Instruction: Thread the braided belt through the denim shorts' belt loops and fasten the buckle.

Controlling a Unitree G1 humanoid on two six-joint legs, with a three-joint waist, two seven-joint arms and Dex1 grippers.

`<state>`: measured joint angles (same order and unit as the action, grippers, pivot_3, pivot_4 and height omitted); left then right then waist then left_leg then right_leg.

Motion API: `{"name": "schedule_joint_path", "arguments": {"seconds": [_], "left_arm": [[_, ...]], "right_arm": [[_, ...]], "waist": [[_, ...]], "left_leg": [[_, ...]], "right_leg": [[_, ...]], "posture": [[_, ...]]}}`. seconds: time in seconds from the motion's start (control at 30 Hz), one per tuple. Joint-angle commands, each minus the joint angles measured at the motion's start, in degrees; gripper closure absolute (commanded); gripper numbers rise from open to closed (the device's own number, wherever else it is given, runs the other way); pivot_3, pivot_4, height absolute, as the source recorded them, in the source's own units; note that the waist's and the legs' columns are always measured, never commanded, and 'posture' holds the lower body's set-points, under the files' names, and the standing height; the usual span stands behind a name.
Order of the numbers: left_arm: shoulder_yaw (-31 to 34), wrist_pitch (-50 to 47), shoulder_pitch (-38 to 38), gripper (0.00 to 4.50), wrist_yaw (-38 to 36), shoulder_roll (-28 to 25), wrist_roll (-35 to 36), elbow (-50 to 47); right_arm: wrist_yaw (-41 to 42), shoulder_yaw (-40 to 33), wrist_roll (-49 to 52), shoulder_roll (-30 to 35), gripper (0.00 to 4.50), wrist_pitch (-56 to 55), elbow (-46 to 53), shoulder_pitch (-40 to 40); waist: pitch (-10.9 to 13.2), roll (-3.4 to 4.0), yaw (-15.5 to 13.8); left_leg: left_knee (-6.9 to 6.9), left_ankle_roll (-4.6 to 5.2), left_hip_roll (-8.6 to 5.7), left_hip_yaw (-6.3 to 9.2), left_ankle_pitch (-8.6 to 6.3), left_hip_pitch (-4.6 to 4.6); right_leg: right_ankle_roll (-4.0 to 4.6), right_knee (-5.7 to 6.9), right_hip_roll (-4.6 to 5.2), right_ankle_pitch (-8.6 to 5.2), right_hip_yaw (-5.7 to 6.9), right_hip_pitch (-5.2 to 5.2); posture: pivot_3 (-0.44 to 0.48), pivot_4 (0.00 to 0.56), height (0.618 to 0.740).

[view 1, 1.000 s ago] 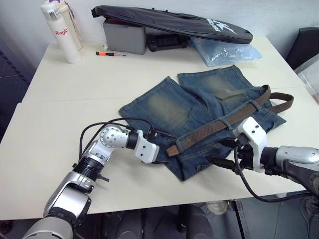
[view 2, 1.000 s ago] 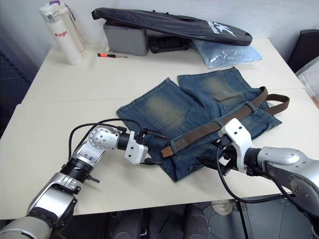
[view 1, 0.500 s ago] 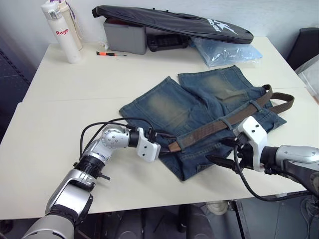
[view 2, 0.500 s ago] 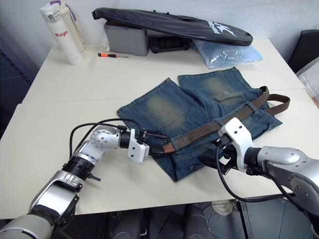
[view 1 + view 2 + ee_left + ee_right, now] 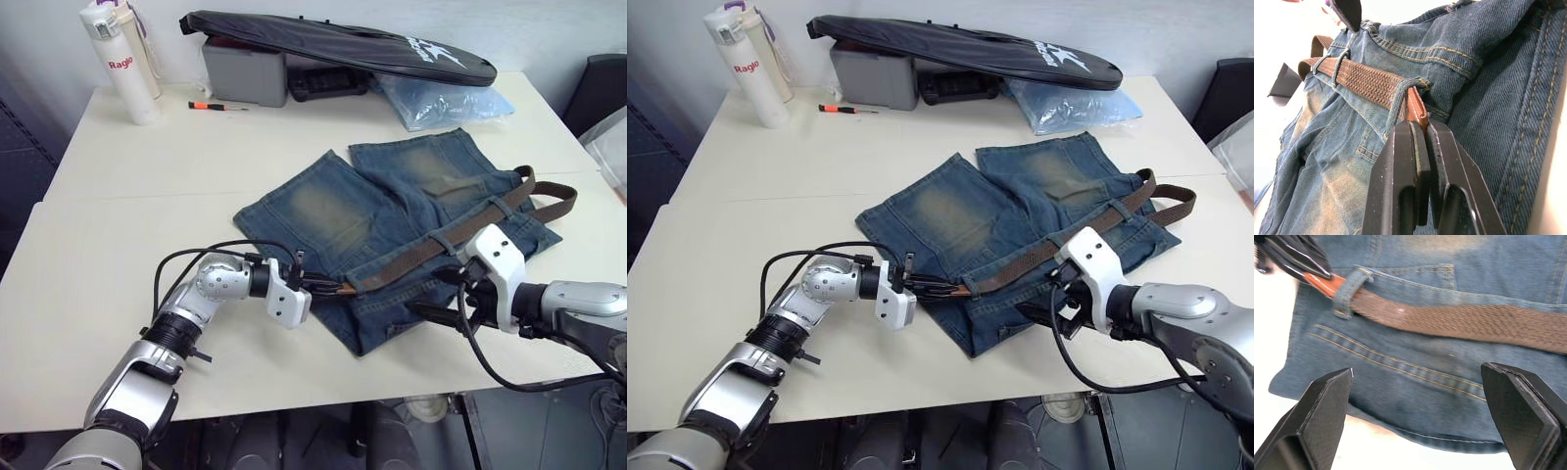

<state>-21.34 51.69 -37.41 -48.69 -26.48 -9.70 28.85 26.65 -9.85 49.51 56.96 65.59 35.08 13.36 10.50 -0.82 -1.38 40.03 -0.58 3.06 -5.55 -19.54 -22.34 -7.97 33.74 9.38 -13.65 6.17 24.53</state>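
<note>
The denim shorts (image 5: 333, 211) lie flat on the cream table (image 5: 118, 245), waistband toward me. The braided belt (image 5: 421, 250) runs along the waistband under belt loops (image 5: 443, 238) and curls back at the far right. Its tan tip (image 5: 1416, 108) pokes out of the last loop (image 5: 1400, 95). My left gripper (image 5: 333, 288) is shut on that tip. Just in front of the waistband, below the belt's middle, my right gripper (image 5: 441, 296) is open with nothing between its fingers (image 5: 1327, 401). The buckle is hidden.
At the table's back stand a white bottle (image 5: 122, 64), an orange screwdriver (image 5: 216, 105), a grey box (image 5: 245, 70), a long black bag (image 5: 343, 44) and a clear plastic bag (image 5: 441, 98). The table's front edge runs just below both grippers.
My left gripper went from open beside the belt's tip to shut on it, and that arm has stayed at the same height. The right gripper has barely moved.
</note>
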Motion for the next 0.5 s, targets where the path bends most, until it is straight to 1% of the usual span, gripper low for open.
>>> {"name": "schedule_joint_path", "arguments": {"seconds": [0.03, 0.07, 0.1, 0.13, 0.17, 0.23, 0.27, 0.3, 0.37, 0.43, 0.47, 0.5], "left_arm": [[0.2, 0.0, 1.0, 4.5, 0.4, -1.2, 0.2, -2.6], [0.3, -0.3, 1.3, 4.5, 0.5, -1.4, 0.2, -2.8], [0.5, -0.6, 1.7, 4.5, 0.7, -1.6, 0.4, -3.2], [0.7, -1.0, 2.0, 4.5, 0.9, -1.7, 0.6, -3.6], [0.7, -1.4, 2.4, 4.5, 0.9, -1.9, 0.9, -4.2], [0.5, -2.7, 3.5, 4.5, -0.5, -2.9, 2.3, -5.7], [0.7, -3.9, 4.4, 4.5, -1.6, -3.6, 4.0, -6.7], [1.0, -6.4, 5.8, 4.5, -4.0, -4.9, 7.6, -8.5], [1.5, -10.2, 7.9, 4.5, -7.6, -7.3, 13.0, -11.8], [2.7, -17.7, 11.1, 4.5, -12.4, -11.3, 19.8, -17.0], [3.2, -20.6, 12.3, 4.5, -14.0, -12.9, 21.9, -19.1], [4.4, -24.0, 14.6, 4.5, -15.8, -15.6, 24.6, -21.5]], "right_arm": [[-0.8, -1.1, -2.4, 0.7, 1.31, 0.8, -3.6, 2.6], [-0.8, -1.0, -2.9, 0.7, 1.76, 1.1, -4.6, 3.1], [-0.9, -0.8, -3.2, 0.1, 1.98, 1.3, -5.9, 3.6], [-0.9, -0.4, -3.6, -0.6, 2.55, 1.4, -7.2, 4.2], [-0.8, 0.7, -4.5, -0.8, 2.87, 1.5, -8.4, 4.7], [-0.1, 3.7, -6.8, -1.2, 3.77, 1.0, -11.0, 5.4], [-0.4, 5.3, -8.1, -2.1, 4.23, 0.7, -12.7, 5.8], [-0.7, 8.0, -10.7, -2.9, 4.44, -0.5, -15.1, 6.3], [-1.2, 10.8, -13.6, -4.5, 4.44, -1.8, -18.2, 6.9], [-0.9, 12.7, -15.4, -5.3, 4.44, -1.9, -19.8, 7.8], [-0.5, 13.3, -16.1, -5.5, 4.44, -1.9, -20.2, 8.1], [-0.3, 13.6, -16.5, -6.0, 4.44, -1.9, -20.5, 8.3]], "waist": [[0.0, 0.0, 0.0], [0.0, 0.0, 0.0], [0.0, 0.0, 0.0], [0.0, 0.0, 0.1], [0.0, 0.0, 0.1], [0.0, 0.0, 0.1], [0.0, 0.0, 0.2], [0.0, 0.0, 0.2], [0.0, 0.01, 0.6], [0.0, 0.01, 1.3], [0.0, 0.0, 1.5], [0.0, -0.05, 1.7]], "left_leg": [[-0.01, 0.0, 0.0, 0.0, 0.0, 0.0], [-0.01, 0.0, 0.0, 0.0, 0.0, 0.0], [-0.02, 0.0, 0.0, 0.0, 0.0, 0.0], [-0.04, 0.0, 0.0, 0.0, 0.0, 0.0], [-0.04, 0.0, 0.0, -0.01, 0.0, 0.0], [-0.03, 0.0, 0.0, -0.03, 0.0, 0.0], [-0.03, 0.0, 0.01, -0.03, 0.0, 0.0], [-0.03, 0.0, 0.01, -0.03, 0.0, 0.01], [-0.05, -0.01, 0.03, -0.03, 0.0, 0.02], [-0.07, -0.01, 0.04, -0.04, 0.0, 0.03], [-0.07, -0.01, 0.06, -0.04, 0.0, 0.03], [-0.07, -0.01, 0.07, -0.04, 0.0, 0.06]], "right_leg": [[0.0, 0.0, 0.0, 0.0, 0.0, 0.0], [0.0, 0.0, 0.0, 0.0, 0.0, 0.01], [0.0, 0.0, 0.0, 0.0, 0.0, 0.01], [0.0, -0.01, 0.0, 0.0, 0.0, 0.01], [0.0, -0.01, 0.0, 0.0, 0.0, 0.02], [0.0, 0.0, 0.0, 0.0, 0.0, 0.02], [0.0, 0.0, 0.0, 0.0, 0.0, 0.02], [0.0, 0.0, 0.0, 0.0, 0.0, 0.02], [0.0, 0.0, -0.01, 0.0, 0.0, 0.02], [0.01, 0.01, -0.01, -0.01, 0.0, 0.04], [0.01, 0.02, -0.01, -0.01, 0.0, 0.03], [0.01, 0.02, -0.01, -0.01, 0.0, 0.01]], "posture": [[0.0, 0.15, 0.74], [0.0, 0.15, 0.74], [0.0, 0.15, 0.74], [0.0, 0.15, 0.74], [0.0, 0.15, 0.74], [0.0, 0.15, 0.74], [0.0, 0.15, 0.74], [0.0, 0.15, 0.74], [0.0, 0.15, 0.74], [0.0, 0.15, 0.74], [0.0, 0.15, 0.74], [0.0, 0.15, 0.74]]}}
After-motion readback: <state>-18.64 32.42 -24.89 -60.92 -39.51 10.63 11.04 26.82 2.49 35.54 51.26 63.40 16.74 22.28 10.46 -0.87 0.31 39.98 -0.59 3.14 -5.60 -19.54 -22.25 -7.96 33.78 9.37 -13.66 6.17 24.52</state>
